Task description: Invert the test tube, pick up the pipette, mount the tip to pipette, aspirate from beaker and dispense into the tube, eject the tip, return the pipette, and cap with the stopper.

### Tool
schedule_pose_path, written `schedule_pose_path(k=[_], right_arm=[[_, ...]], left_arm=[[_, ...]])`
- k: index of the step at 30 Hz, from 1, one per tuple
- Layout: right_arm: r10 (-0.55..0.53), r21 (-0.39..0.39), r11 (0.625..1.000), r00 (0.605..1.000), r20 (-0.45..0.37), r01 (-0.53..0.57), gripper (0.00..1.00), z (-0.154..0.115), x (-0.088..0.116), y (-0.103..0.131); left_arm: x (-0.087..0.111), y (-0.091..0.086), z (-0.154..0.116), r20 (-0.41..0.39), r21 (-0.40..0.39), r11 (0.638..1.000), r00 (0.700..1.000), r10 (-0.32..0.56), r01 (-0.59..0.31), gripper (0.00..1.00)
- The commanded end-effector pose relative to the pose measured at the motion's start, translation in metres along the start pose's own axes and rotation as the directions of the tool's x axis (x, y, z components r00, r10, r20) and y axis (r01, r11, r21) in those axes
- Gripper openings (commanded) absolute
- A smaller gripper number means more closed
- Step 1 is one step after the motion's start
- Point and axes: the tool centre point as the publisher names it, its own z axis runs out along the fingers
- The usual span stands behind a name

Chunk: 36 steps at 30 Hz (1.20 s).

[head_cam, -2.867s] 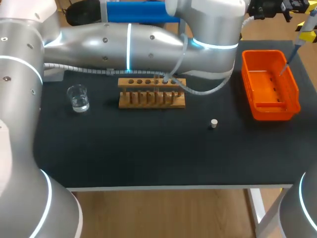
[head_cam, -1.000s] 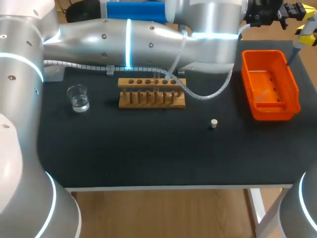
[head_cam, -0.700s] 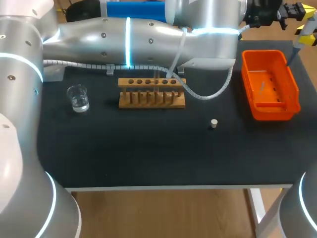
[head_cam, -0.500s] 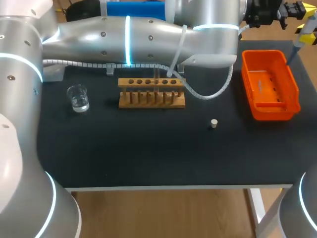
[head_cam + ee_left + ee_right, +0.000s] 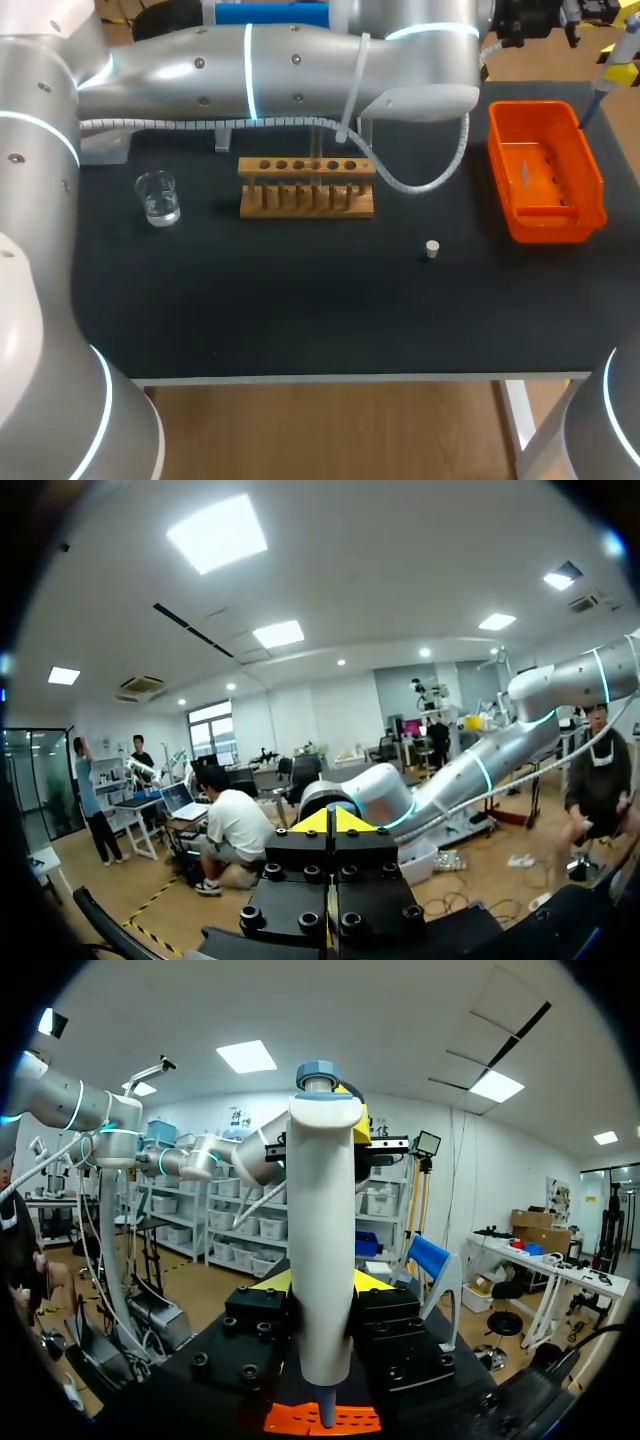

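The pipette (image 5: 322,1210), clamped mid-body in the right gripper (image 5: 322,1285), hangs above the orange bin (image 5: 548,228) at the head view's upper right. Judged light, rigid and smooth: grip the barrel, clear of the plunger. The left gripper (image 5: 330,822) is closed and empty.

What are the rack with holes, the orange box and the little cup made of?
The rack looks like wood: pale brown, matte, with pegs and drilled holes. The orange box seems to be plastic: bright even colour, with smooth, slightly shiny walls. The little cup is see-through, so probably glass, though clear plastic would look the same.
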Motion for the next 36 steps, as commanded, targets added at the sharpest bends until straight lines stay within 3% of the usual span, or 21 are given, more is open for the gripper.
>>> schedule_pose_path(k=[1,2,10,18,24,36], right_arm=[[0.0,0.003,1.0,1.0,-0.004,0.0,0.0,-0.001,-0.001,0.001],[0.0,0.003,1.0,1.0,-0.004,0.0,0.0,-0.001,-0.001,0.001],[0.0,0.003,1.0,1.0,-0.004,0.0,0.0,-0.001,-0.001,0.001],[0.0,0.003,1.0,1.0,-0.004,0.0,0.0,-0.001,-0.001,0.001],[0.0,0.003,1.0,1.0,-0.004,0.0,0.0,-0.001,-0.001,0.001],[0.0,0.003,1.0,1.0,-0.004,0.0,0.0,-0.001,-0.001,0.001]], left_arm=[[0.004,-0.011,-0.01,0.06,-0.007,1.0,0.998,0.003,-0.003,0.32],[0.003,-0.014,-0.013,0.068,-0.022,1.0,0.998,-0.001,0.003,1.0],[-0.002,-0.028,-0.044,0.067,-0.114,0.992,0.997,-0.037,0.044,1.0],[0.007,-0.039,-0.083,0.08,-0.217,0.974,0.995,-0.054,0.07,1.0],[0.018,-0.037,-0.106,0.087,-0.235,0.969,0.994,-0.061,0.08,1.0],[0.049,-0.016,-0.157,0.116,-0.247,0.955,0.983,-0.141,0.166,1.0]])
